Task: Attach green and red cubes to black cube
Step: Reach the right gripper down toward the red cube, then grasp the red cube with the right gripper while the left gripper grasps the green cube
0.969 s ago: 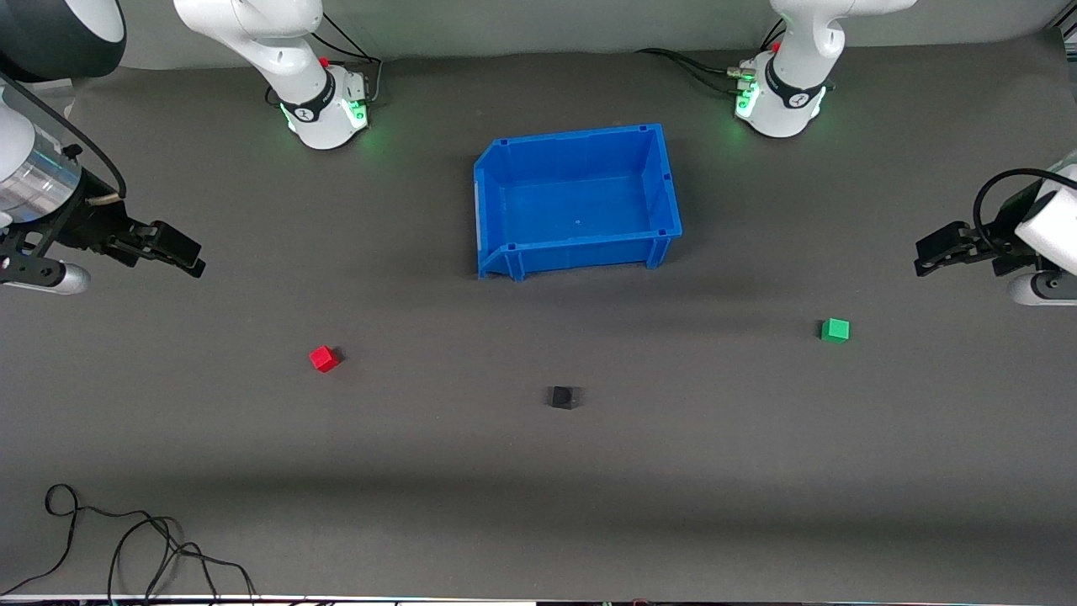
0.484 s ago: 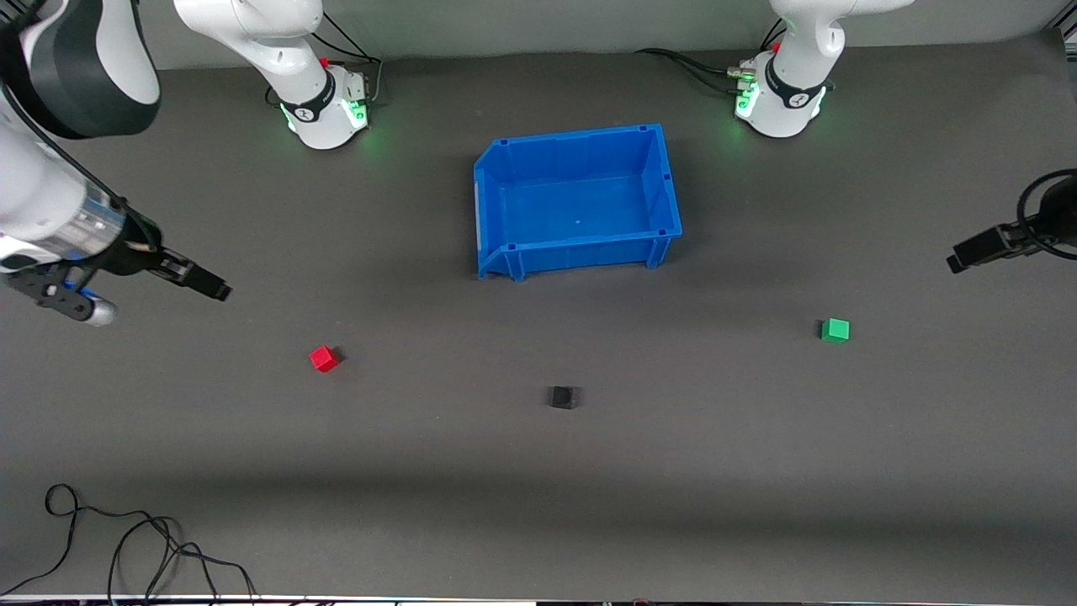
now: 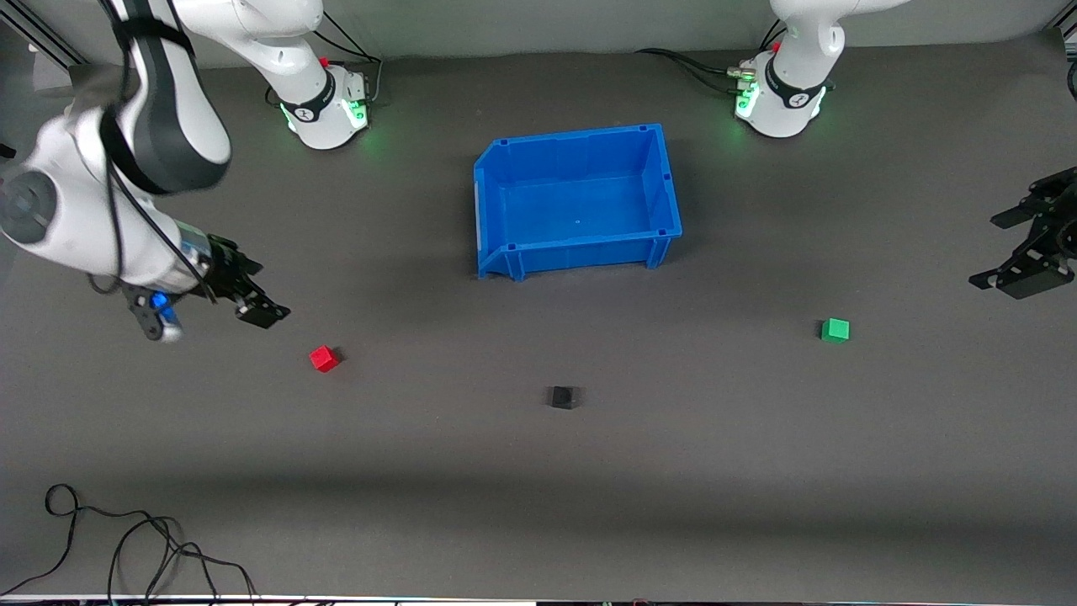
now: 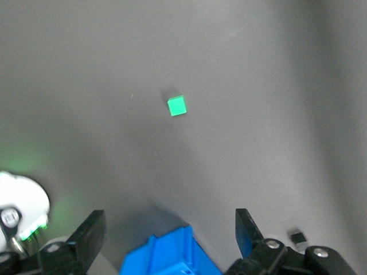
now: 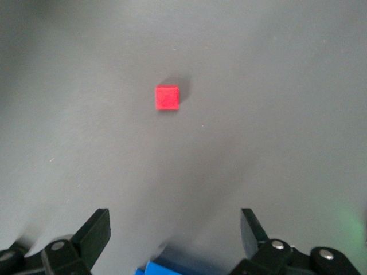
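**Both arms closing on the outer cubes**

Since the earlier frames the right gripper has been swinging in toward the red cube, and the left gripper has been turning at the table's edge. Both are hanging above the mat, fingers spread wide, holding nothing. The green cube is lying toward the left arm's end; the black cube is sitting between the two, nearer the camera than the bin.

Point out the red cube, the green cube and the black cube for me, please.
red cube (image 3: pixel 323 358): front view, on its top face.
green cube (image 3: pixel 835 330): front view, on its top face.
black cube (image 3: pixel 562 397): front view, at its visible middle.
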You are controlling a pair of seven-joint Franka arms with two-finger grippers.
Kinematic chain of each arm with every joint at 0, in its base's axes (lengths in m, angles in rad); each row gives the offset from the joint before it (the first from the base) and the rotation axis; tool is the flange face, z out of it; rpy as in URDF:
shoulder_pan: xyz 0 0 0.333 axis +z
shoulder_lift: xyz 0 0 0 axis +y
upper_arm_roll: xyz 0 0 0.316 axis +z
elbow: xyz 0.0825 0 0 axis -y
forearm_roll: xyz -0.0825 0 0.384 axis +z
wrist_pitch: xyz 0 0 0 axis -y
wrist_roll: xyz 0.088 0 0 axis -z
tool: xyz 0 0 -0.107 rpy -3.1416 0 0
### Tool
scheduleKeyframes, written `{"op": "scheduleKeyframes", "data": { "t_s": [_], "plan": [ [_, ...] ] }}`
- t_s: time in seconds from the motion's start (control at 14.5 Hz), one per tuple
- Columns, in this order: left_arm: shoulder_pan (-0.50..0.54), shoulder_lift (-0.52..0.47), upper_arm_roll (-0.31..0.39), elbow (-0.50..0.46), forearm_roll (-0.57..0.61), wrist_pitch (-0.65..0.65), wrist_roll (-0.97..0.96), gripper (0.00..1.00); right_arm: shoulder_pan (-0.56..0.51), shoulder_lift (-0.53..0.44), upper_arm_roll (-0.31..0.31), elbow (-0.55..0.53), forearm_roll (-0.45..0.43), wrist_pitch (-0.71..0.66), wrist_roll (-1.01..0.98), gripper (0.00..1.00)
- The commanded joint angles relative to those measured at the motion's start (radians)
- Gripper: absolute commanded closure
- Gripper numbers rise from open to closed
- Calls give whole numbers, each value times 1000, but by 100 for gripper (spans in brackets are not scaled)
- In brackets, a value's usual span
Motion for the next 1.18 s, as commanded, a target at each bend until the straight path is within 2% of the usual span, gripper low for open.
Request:
{"op": "scheduleKeyframes", "data": {
  "t_s": [0.0, 0.07, 0.35, 0.48, 0.62, 0.83, 0.97, 1.11],
  "plan": [
    [86, 13, -7, -60, -106, 3, -85, 0, 3, 98, -20, 8, -37, 46, 31, 0],
    [113, 13, -9, -109, -143, 30, -75, 0, 3, 129, -20, 7, -64, 84, 34, 0],
    [137, 12, -7, -304, -206, 234, -47, 0, 37, 254, -23, 7, -83, 193, 42, 0],
    [146, 30, -9, -421, -276, 381, 71, 0, 43, 322, -25, 8, -162, 253, 58, 0],
    [158, 70, -9, -493, -359, 490, 164, 0, 52, 362, -49, 10, -202, 303, 120, 0],
    [155, 183, -10, -499, -416, 596, 272, 0, 71, 405, -95, 16, -230, 333, 126, 0],
    [143, 237, -12, -493, -427, 646, 332, 0, 75, 431, -102, 16, -232, 380, 132, 0],
    [131, 285, -20, -495, -433, 699, 364, 0, 132, 460, -129, 34, -226, 397, 205, 0]
  ]
}}
